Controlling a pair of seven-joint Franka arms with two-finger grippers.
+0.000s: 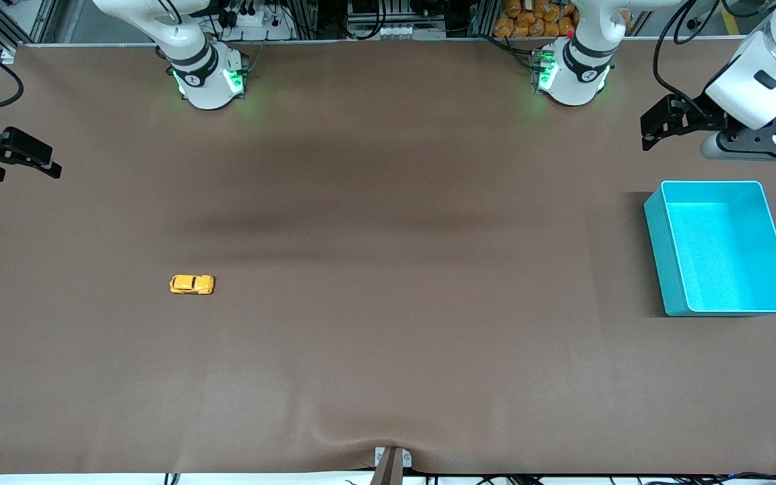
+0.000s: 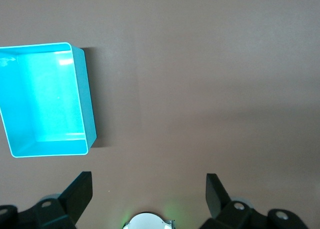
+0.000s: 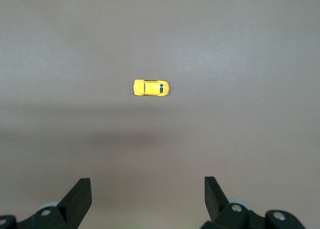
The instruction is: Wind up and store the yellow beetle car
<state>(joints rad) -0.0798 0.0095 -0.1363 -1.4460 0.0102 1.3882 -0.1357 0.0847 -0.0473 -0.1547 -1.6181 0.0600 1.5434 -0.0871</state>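
Observation:
The yellow beetle car (image 1: 192, 284) (image 3: 151, 87) stands on its wheels on the brown table, toward the right arm's end and well apart from everything else. My right gripper (image 1: 27, 172) (image 3: 147, 181) hangs open and empty above that end's table edge, looking down at the car from a distance. The turquoise bin (image 1: 661, 256) (image 2: 85, 104) sits empty toward the left arm's end. My left gripper (image 1: 645, 133) (image 2: 148, 178) is up in the air beside the bin, open, with nothing between its fingers.
The two arm bases (image 1: 207, 77) (image 1: 573, 74) stand along the table's back edge. The left gripper's grey mount (image 1: 758, 143) is up in the air by the left arm's corner. A small clamp (image 1: 391, 461) sits at the front edge, where the brown cloth wrinkles.

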